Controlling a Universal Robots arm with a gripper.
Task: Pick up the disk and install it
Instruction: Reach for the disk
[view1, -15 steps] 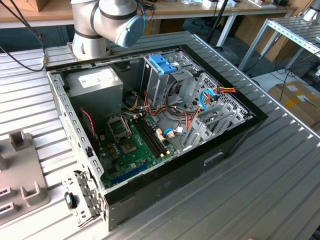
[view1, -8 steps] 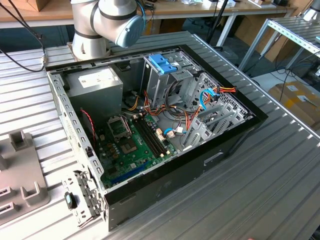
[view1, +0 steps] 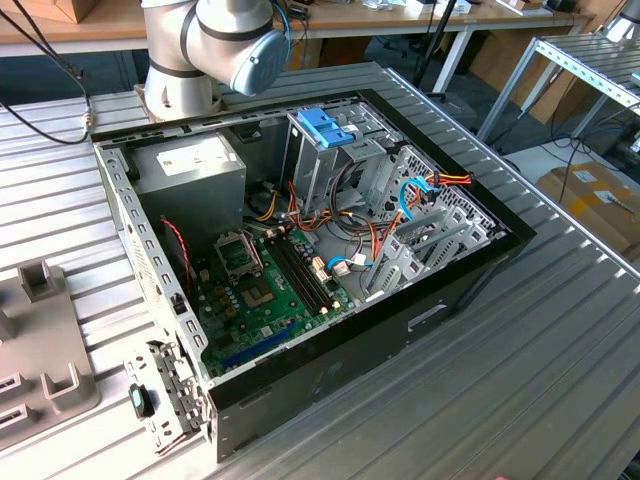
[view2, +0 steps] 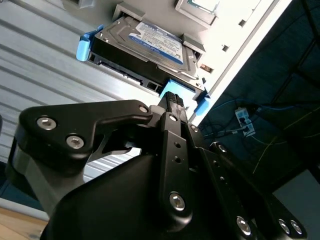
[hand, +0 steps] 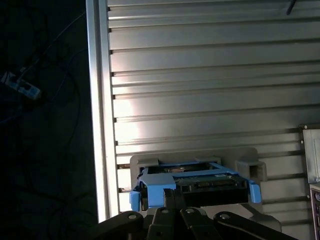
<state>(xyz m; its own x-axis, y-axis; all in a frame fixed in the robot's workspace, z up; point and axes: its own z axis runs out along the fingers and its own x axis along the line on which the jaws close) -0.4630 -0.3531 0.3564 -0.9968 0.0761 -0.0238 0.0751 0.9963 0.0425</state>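
Gripper (view2: 172, 98) sits at the blue carrier edge of the disk (view2: 150, 42); I cannot tell whether it is clamped.

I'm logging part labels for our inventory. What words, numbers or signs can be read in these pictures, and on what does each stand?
No text here can be read for sure.
On the disk: a white-and-blue label, print too small to read.
On the power supply: a white label, print blurred.
On the cardboard box: a pale sticker, too small to read.
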